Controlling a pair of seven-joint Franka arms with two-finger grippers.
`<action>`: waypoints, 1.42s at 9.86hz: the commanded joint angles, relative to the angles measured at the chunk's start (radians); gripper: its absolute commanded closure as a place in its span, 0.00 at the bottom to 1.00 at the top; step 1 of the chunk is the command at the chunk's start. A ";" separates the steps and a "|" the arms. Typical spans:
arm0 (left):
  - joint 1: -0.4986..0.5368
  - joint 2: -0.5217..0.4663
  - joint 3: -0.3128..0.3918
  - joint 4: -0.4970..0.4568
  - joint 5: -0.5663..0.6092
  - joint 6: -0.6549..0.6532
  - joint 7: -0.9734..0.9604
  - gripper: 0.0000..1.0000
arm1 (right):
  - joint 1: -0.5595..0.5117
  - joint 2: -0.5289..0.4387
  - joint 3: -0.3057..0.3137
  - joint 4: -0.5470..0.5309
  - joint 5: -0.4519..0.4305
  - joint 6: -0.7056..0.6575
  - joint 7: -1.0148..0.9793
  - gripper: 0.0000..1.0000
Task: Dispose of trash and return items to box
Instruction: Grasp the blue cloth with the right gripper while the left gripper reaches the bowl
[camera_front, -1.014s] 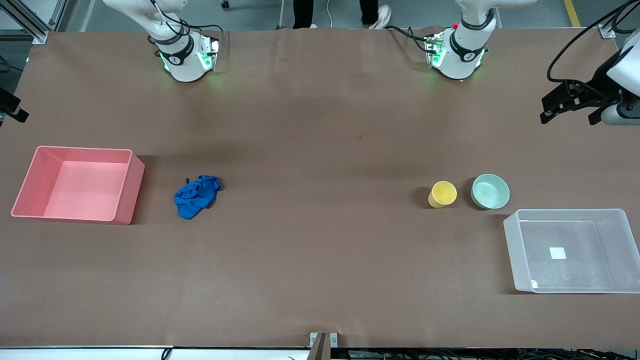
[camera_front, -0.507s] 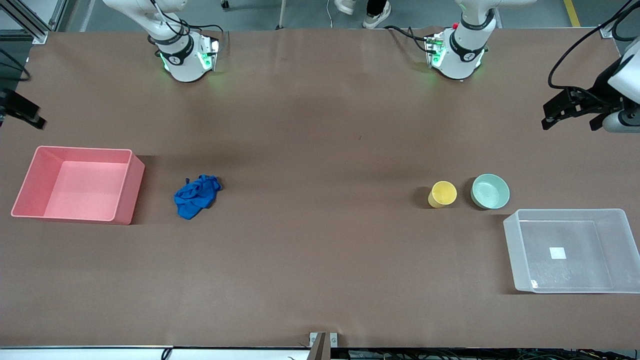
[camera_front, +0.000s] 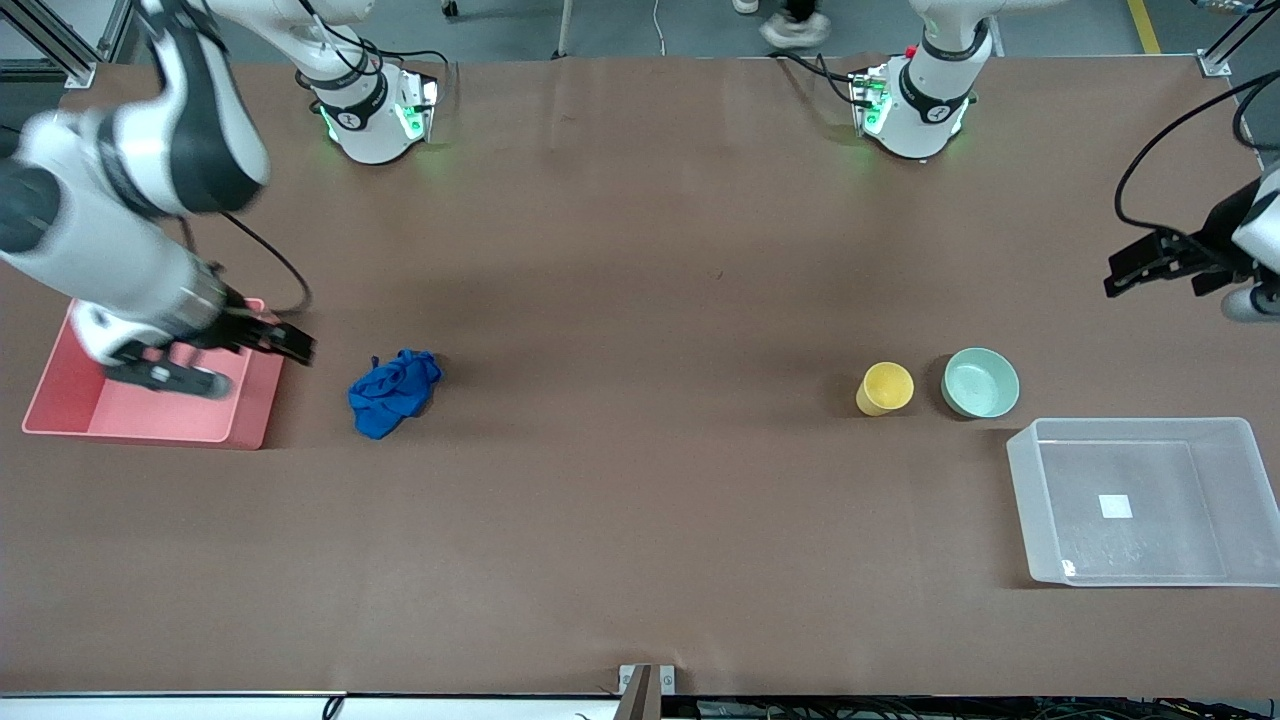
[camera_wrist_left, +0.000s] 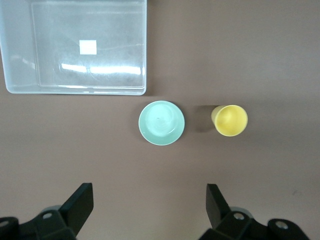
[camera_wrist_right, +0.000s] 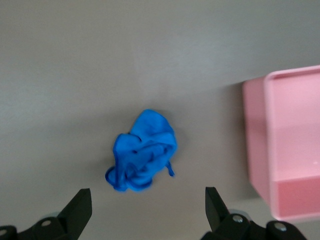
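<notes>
The blue cloth wad (camera_front: 392, 392) lies on the table beside the pink bin (camera_front: 140, 437). It also shows in the right wrist view (camera_wrist_right: 145, 152). My right gripper (camera_front: 258, 368) (camera_wrist_right: 147, 210) is open and empty, up over the bin's end wall next to the cloth. The yellow cup (camera_front: 885, 388) and the mint-green bowl (camera_front: 981, 382) stand side by side near the clear tub (camera_front: 1020, 480). My left gripper (camera_front: 1150, 280) is open and empty, up over bare table at the left arm's end. Its wrist view (camera_wrist_left: 149, 202) shows the bowl (camera_wrist_left: 161, 122), cup (camera_wrist_left: 230, 120) and tub (camera_wrist_left: 50, 60).
The pink bin (camera_wrist_right: 290, 150) holds nothing. The tub holds only its white sticker (camera_front: 1115, 506) and stops short of the table's edge at the left arm's end. A wide stretch of brown table separates the cloth from the cup.
My right arm has swung in from the table's end and now hangs over the pink bin beside the cloth. My left gripper has shifted a little toward the front camera. The objects have not moved.
</notes>
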 joint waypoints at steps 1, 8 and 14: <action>0.033 -0.018 -0.006 -0.221 0.002 0.172 0.011 0.02 | 0.013 0.066 0.005 -0.161 -0.011 0.270 0.050 0.00; 0.078 0.126 -0.005 -0.513 0.002 0.626 0.011 0.02 | 0.013 0.275 0.000 -0.208 -0.101 0.548 0.127 0.70; 0.089 0.296 -0.005 -0.518 0.002 0.787 0.005 0.02 | 0.019 0.232 0.014 -0.170 -0.100 0.432 0.240 0.99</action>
